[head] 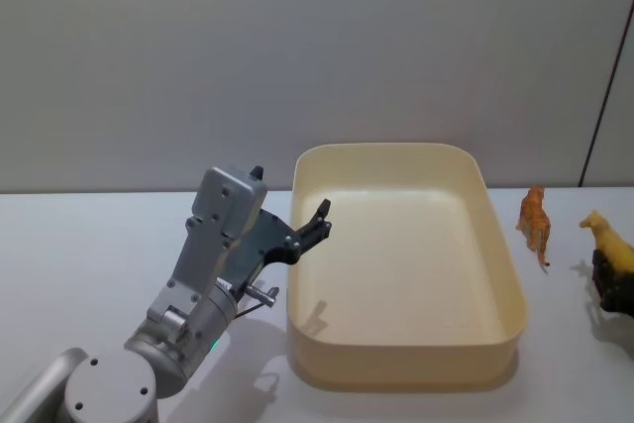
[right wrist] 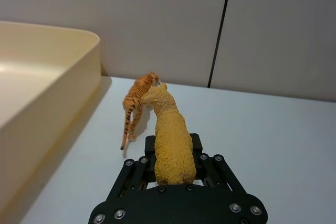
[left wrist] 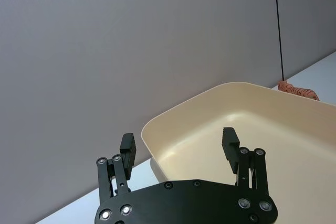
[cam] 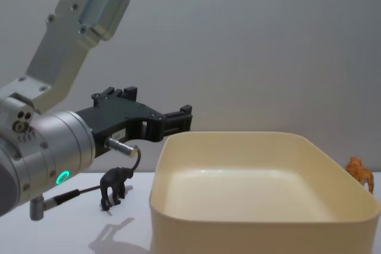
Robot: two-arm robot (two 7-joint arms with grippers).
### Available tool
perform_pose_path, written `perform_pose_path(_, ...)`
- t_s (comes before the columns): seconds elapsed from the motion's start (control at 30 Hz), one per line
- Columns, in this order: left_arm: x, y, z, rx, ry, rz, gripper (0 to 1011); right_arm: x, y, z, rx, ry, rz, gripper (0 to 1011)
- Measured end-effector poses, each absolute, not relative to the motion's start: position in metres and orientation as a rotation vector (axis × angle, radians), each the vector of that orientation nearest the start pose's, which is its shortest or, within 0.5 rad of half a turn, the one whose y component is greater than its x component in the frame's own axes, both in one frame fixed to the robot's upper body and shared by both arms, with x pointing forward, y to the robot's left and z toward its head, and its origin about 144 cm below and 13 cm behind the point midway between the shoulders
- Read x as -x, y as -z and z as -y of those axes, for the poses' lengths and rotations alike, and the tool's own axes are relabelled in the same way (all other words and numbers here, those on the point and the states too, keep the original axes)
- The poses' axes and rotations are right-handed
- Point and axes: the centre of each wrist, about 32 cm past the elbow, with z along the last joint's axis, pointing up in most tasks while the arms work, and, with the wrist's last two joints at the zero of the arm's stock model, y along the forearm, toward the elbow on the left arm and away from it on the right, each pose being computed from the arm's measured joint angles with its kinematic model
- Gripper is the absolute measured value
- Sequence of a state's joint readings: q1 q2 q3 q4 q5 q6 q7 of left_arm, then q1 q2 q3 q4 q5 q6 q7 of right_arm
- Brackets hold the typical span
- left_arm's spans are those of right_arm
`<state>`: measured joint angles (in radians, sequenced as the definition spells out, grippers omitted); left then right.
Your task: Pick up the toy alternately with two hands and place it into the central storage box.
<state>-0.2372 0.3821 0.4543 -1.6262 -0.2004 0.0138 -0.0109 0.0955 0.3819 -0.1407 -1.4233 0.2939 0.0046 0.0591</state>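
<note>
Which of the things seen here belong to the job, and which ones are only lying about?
Belong to the job:
- storage box
- yellow toy animal, held in the right gripper
- tiger toy
- black ape-like toy
- left gripper, open at the box's edge

Only surroundings:
- white table
- grey wall

Before me a white table (head: pixel 89 235) runs back to a plain grey wall (head: pixel 297 47). A thin dark seam (right wrist: pixel 220 24) cuts the wall on my right.
</note>
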Motion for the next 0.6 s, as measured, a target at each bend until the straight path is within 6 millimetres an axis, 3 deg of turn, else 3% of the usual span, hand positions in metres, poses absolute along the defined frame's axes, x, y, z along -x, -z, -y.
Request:
perform_pose_path(0.27, -0.492, -1.204, -0.198, -0.061, -1.124, 0.268, 1001, -0.468, -1.163, 0.315, 0.077, 1.343, 0.034, 334)
perform_pose_path(0.6, -0.492, -1.204, -0.198, -0.061, -1.124, 0.268, 1001, -0.481, -1.186, 0.294, 0.029, 1.223, 0.053, 334)
